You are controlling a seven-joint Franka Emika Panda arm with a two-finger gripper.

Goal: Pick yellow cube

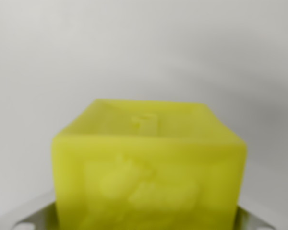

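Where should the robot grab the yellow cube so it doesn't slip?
Probably on its two flat side faces, on the wrist view's left and right, coming straight toward it as the camera looks. The yellow cube sits square to the camera, so those sides run parallel. The front bears a raised figure, a less even surface for the jaws.

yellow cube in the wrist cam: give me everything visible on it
The yellow cube fills the lower centre of the wrist view, close to the camera and blurred. It looks like matte, slightly waxy plastic or foam with softly rounded edges. Two faces show: the top, bearing a small raised mark, and the near side, bearing an embossed relief too blurred to read. It sits level against a plain grey-white background. Pale grey gripper parts flank its lower corners; actual contact cannot be confirmed.
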